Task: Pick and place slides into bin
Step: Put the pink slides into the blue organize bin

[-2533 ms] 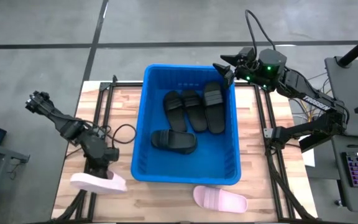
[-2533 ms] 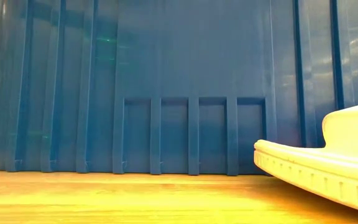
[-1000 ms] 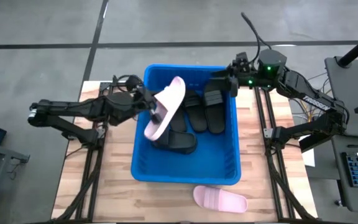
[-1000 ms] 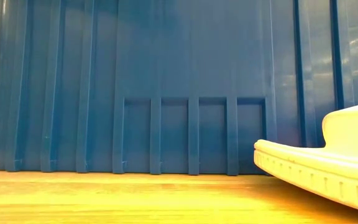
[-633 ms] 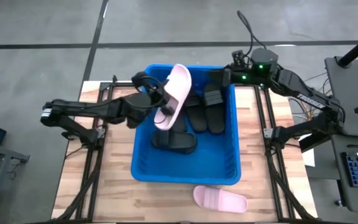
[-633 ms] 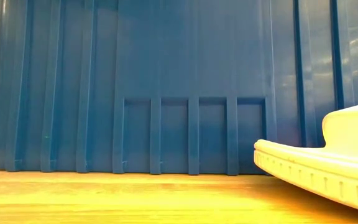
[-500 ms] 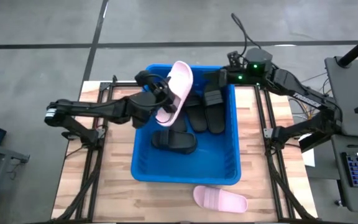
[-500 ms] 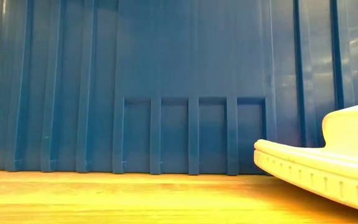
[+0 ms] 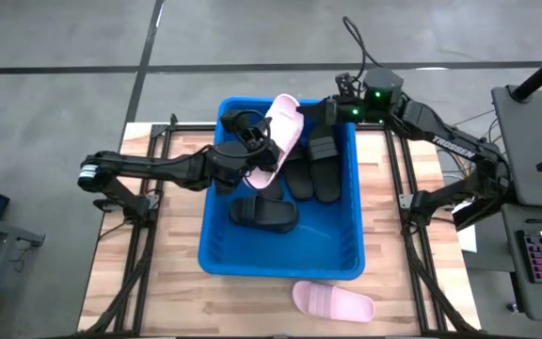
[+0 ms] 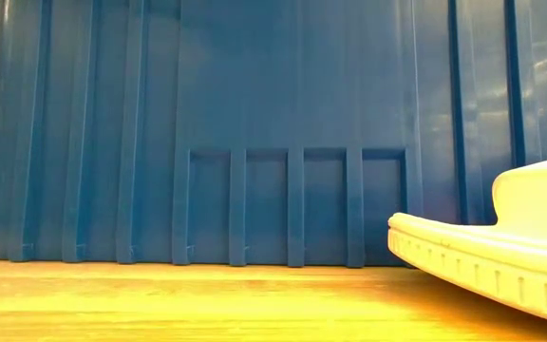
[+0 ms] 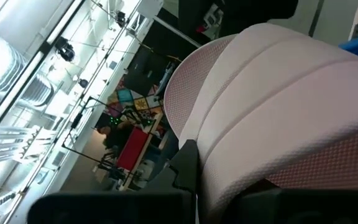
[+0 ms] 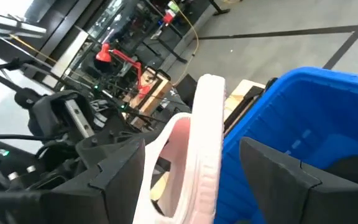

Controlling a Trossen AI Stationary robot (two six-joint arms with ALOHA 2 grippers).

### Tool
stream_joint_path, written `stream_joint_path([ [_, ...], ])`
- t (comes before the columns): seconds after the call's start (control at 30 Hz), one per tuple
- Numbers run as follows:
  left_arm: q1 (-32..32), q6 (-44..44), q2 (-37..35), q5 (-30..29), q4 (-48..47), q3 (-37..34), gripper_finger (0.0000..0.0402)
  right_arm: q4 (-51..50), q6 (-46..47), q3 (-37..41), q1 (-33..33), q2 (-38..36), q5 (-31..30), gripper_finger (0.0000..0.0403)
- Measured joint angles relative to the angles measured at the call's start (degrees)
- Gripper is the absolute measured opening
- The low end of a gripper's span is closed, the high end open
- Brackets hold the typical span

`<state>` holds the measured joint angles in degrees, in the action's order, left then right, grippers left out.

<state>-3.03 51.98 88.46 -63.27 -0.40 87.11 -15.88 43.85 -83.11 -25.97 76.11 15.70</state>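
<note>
Six slides are counted: four black slides (image 9: 294, 169) and two pink slides (image 9: 333, 301). One bin (image 9: 213, 247) is seen, plus two arms.

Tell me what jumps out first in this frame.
A pink slide held up over the bin's far end by the shut left gripper. The open right gripper faces it from the far right corner. Another pink slide lies on the table's near edge.

The high camera looked straight down on the whole table (image 9: 177, 282). The low camera sat at tabletop level, hard against the blue bin (image 10: 254, 133). Both wrist cameras faced outward at close range and shared the held pink slide (image 11: 278, 112).
</note>
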Motion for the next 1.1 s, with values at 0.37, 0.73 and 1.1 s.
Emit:
stream_joint_path([
  [0.37,0.07,4.50,0.11,0.54,5.42,0.09,0.0000,-0.10,1.09,-2.91,-1.75,4.87,4.26,0.0233],
  [0.73,0.34,3.98,0.09,1.56,6.20,0.09,0.0000,0.32,-6.30,-3.91,-1.93,5.37,5.10,0.0032],
  [1.1,1.62,-10.57,-2.33,-0.10,5.59,0.02,0.0096,0.33,-8.51,-3.91,-3.78,4.02,-0.77,0.0031],
])
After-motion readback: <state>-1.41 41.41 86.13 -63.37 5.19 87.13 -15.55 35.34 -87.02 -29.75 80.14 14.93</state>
